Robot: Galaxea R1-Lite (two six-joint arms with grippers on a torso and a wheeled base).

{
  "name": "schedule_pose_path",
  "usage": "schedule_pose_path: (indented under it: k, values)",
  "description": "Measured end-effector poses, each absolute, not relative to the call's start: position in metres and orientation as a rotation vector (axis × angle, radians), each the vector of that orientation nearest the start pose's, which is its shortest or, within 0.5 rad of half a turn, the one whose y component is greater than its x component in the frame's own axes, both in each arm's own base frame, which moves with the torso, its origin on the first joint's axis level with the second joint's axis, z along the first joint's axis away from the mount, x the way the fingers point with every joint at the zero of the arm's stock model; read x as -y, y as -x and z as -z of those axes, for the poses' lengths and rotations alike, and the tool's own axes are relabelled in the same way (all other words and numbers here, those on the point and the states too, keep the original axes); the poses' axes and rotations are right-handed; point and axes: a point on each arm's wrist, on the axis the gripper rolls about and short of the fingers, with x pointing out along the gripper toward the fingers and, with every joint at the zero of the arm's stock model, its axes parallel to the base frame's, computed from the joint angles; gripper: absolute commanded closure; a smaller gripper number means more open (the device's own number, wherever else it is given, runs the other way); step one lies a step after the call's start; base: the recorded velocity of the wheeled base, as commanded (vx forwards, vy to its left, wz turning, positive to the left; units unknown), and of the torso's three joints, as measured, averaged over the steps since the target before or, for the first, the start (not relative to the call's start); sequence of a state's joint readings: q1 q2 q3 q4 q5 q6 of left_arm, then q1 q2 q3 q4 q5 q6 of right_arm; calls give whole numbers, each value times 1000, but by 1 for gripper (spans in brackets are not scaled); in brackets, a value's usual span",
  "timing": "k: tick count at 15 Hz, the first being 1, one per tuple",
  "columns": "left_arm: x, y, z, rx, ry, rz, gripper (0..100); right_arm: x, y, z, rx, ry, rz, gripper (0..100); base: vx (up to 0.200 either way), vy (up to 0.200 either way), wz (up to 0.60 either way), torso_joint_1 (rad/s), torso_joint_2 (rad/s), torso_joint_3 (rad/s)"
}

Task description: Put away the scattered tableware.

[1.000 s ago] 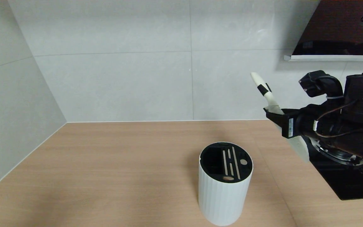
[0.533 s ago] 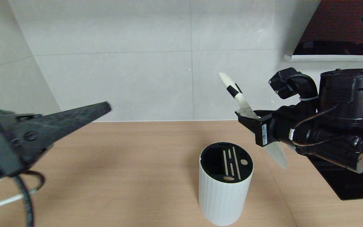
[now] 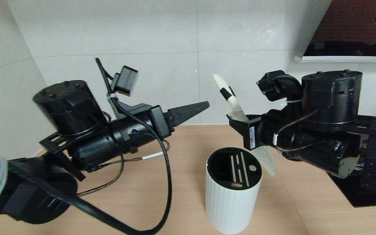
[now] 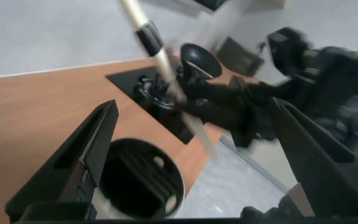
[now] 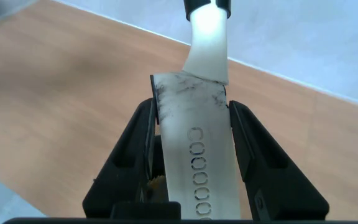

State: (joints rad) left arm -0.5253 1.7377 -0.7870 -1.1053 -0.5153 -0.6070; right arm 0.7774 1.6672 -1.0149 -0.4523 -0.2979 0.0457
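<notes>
Right gripper point(image 3: 237, 121) pinched a white knife point(image 3: 230, 99) by the blade, handle up. Left gripper point(image 3: 191, 111) was spread wide and held nothing.
The knife looked light, stiff and smooth, so probably slippery and brittle. The jaws clamped the blade edges just under the handle, with the tip hanging below them; the handle seemed the safer hold. A ribbed holder point(image 3: 233, 202) sat just below the right jaws, and nothing showed in its slots.
</notes>
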Motion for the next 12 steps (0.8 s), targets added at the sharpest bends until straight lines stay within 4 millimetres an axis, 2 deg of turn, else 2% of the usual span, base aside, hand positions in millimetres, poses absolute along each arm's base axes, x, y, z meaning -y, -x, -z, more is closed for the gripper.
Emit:
schedule_pose_path:
  k: [5, 12]
  values:
    - [186, -282, -198, -157, 554, 1073, 0, -232, -219, -226, -205, 43, -518, 100, 0, 0, 0, 0, 0, 0]
    - [195, -296, -190, -161, 557, 1058, 0, -241, -204, -220, -225, 54, -574, 100, 0, 0, 0, 0, 0, 0]
